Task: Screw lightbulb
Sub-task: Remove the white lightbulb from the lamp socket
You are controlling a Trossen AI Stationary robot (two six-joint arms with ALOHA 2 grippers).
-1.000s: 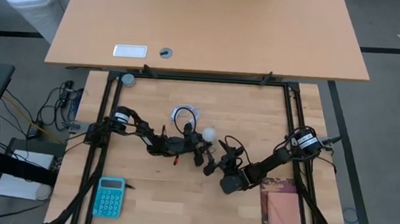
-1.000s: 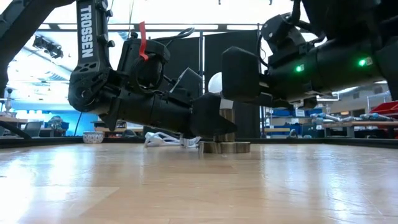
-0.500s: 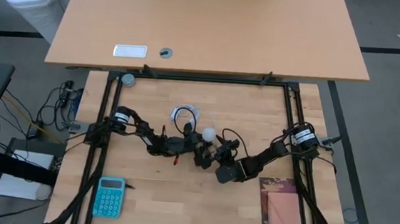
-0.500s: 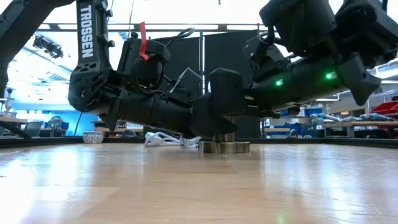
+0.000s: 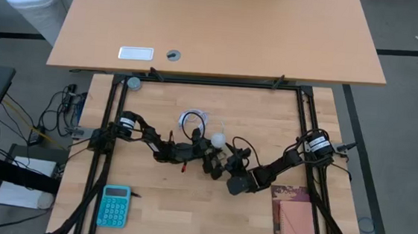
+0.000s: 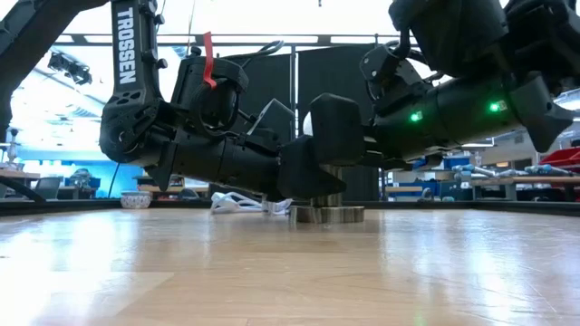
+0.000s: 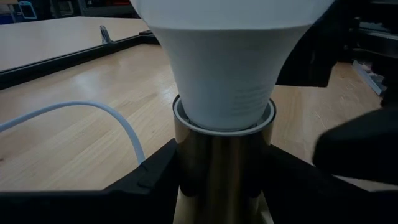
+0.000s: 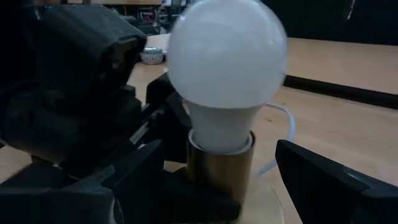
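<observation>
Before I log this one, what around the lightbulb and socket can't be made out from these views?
- High view: the socket is hidden under both arms; only the lightbulb top shows.
- Low view: the left gripper and right gripper cover the bulb and most of the brass socket.
- Left wrist view: the bulb globe is cut off by the top edge.
- Any view: the bulb's thread sits inside the socket, so how far it is screwed cannot be told.

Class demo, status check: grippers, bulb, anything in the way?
Left gripper clamps socket. Right gripper open around bulb. Bulb seated upright. Nothing blocking.
</observation>
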